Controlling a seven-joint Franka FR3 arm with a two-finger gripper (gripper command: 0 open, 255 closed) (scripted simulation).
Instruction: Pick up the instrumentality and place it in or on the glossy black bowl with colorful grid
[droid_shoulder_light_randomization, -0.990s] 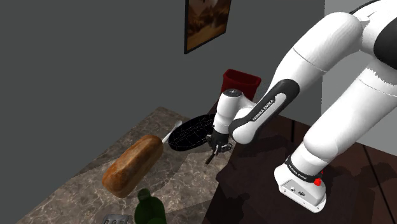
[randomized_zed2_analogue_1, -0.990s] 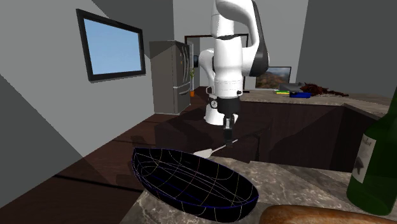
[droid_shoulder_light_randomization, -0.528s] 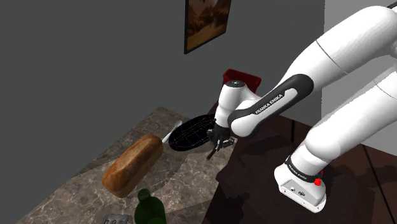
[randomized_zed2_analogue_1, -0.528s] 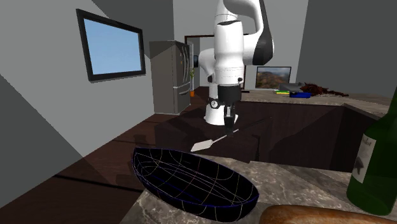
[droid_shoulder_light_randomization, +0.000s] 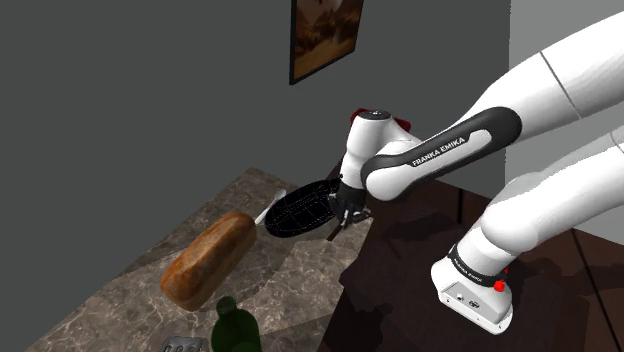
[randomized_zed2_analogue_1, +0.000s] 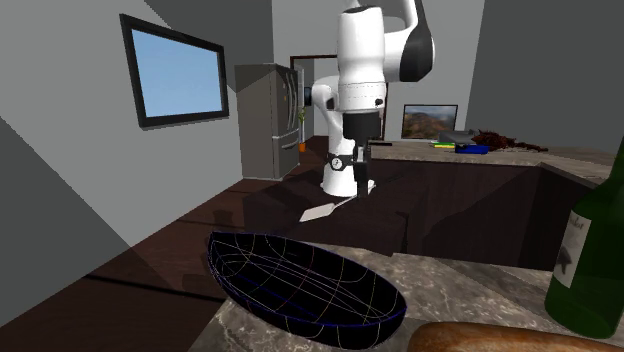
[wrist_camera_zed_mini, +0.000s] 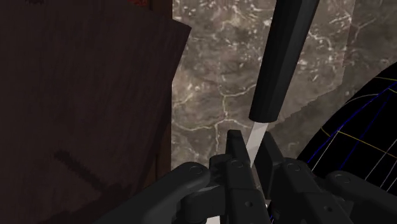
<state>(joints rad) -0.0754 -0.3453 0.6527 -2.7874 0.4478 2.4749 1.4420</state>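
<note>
Grey walls enclose a marbled counter (droid_shoulder_light_randomization: 120, 290) that meets a dark table (droid_shoulder_light_randomization: 420, 270). The white arm (droid_shoulder_light_randomization: 480, 140) reaches down to the counter's edge beside the black bowl (droid_shoulder_light_randomization: 298, 208) with its coloured grid lines, which lies on the marble. The tool (wrist_camera_zed_mini: 280, 63) hangs in the air just beside the bowl's rim, touching neither bowl nor counter. Its long black handle runs straight out from the gripper (wrist_camera_zed_mini: 251, 143) over the marble. The jaws are nearly closed and clamp the thin white blade where it meets the handle. In the second exterior view a pale flat end (randomized_zed2_analogue_1: 320, 213) slants down to that view's left below the gripper. The handle is hard to make out there against the dark table.
</note>
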